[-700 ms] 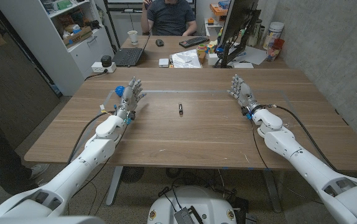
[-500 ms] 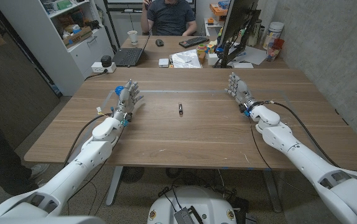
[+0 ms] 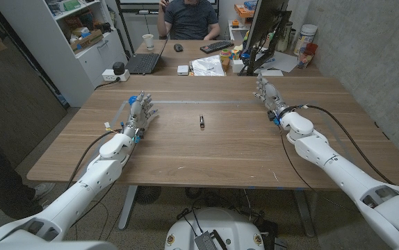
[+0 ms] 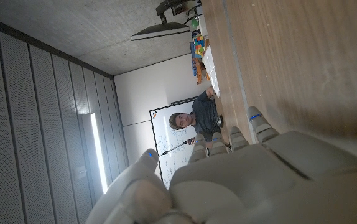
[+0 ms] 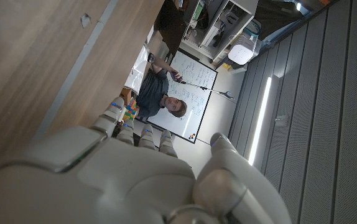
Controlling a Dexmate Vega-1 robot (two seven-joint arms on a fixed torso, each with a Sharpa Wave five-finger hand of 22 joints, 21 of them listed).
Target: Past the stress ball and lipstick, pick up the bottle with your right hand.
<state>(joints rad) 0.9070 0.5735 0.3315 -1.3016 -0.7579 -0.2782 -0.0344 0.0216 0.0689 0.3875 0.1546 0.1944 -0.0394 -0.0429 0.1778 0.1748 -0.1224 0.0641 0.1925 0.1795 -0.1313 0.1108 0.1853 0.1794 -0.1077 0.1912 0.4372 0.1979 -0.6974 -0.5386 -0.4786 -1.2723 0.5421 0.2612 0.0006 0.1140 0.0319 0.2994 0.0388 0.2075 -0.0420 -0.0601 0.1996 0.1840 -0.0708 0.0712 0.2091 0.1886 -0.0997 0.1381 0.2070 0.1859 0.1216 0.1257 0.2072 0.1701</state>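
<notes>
At the worktop's (image 3: 206, 149) far right, the right hand (image 3: 269, 97) hovers empty, fingers apart, presumably ready to reach. Left hand (image 3: 141, 111) likewise spread, holding nothing. One small dark object (image 3: 201, 121) lies mid-table; whether it's the bottle, I can't tell.

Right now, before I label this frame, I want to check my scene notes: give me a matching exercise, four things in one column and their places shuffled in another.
1 left hand
2 right hand
3 small dark tube
4 laptop

a far desk
b middle of the wooden table
c table's right side, near its far edge
d table's left side

Pairs: 1-d, 2-c, 3-b, 4-a
</notes>
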